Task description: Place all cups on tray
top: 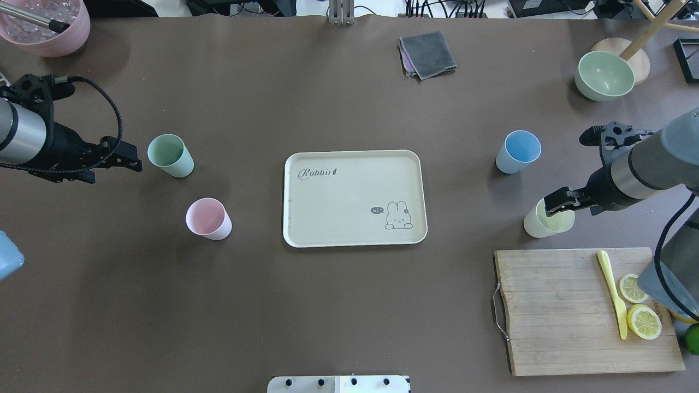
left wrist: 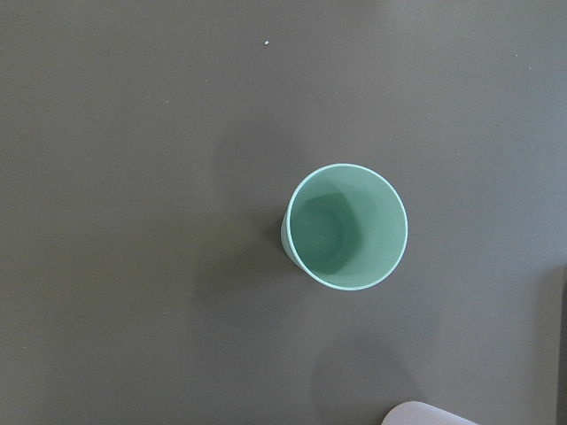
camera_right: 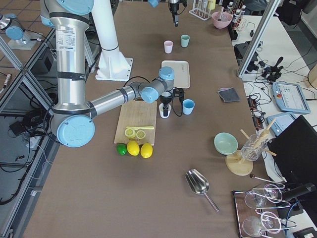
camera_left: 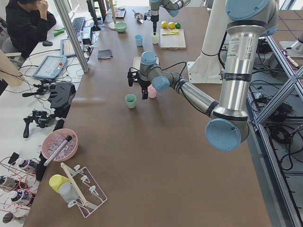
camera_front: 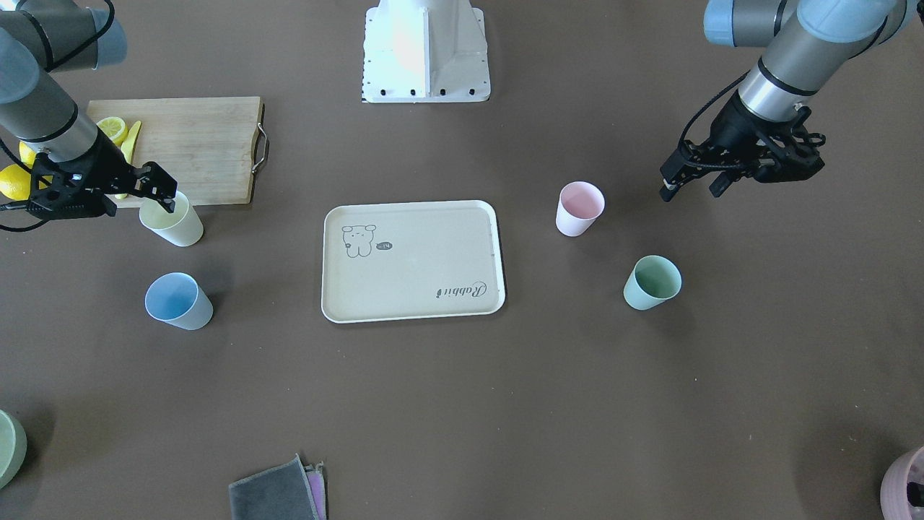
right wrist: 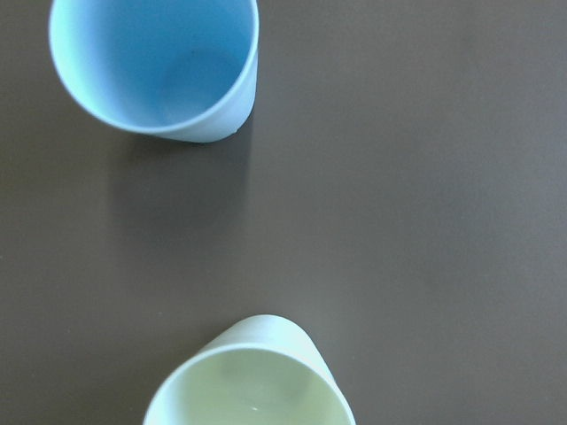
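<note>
Tray (top: 349, 202): table centre. Overhead, around it on the table:
- mint cup (top: 170, 155), 10 o'clock
- pink cup (top: 208, 218), 8
- blue cup (top: 519, 151), 2
- yellow cup (top: 538, 225), 4, rim part-hidden by right gripper (top: 551, 203), whose finger spread is unreadable

Left gripper (camera_front: 691, 189): fingers apart, near mint cup.

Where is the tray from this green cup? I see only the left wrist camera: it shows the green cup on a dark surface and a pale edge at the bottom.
Observer: The tray lies at the middle of the table, beyond the green cup as seen from the left gripper. No cup is on it.
Operator: What is the pale edge at the bottom of my picture?
Observer: Most likely the pink cup. It stands upright near the green one and does not touch it.
Operator: What is the other arm doing?
Observer: The right gripper is at the rim of the yellow cup, near the cutting board. Whether it grips the cup, I cannot tell.
</note>
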